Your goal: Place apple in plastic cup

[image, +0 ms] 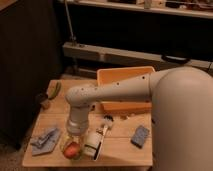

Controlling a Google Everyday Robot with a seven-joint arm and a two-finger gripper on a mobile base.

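While the apple (pixel 72 148) sat low at the front of the desk (pixel 120 147), it lay within the translucent yellowish rim of the plastic cup (pixel 65 150), which ringed it closely; the gripper (pixel 74 137) hung at a tilt over both, its lower end meeting the top of the fruit; its fingers were drawn fully together, though whether they gripped the apple could not be told, since the wrist hid them. Just right of the cup a white bottle (pixel 93 143) with a dark label lay tilted on the wood; to the left rested a grey-blue crumpled packet (pixel 45 140); a small blue-grey block (pixel 140 136) lay well to the right; an elongated green vegetable (pixel 53 90) lay at the far left corner; an orange bin (pixel 124 80) stood at the back, partly crossed by the pale arm (pixel 115 92).
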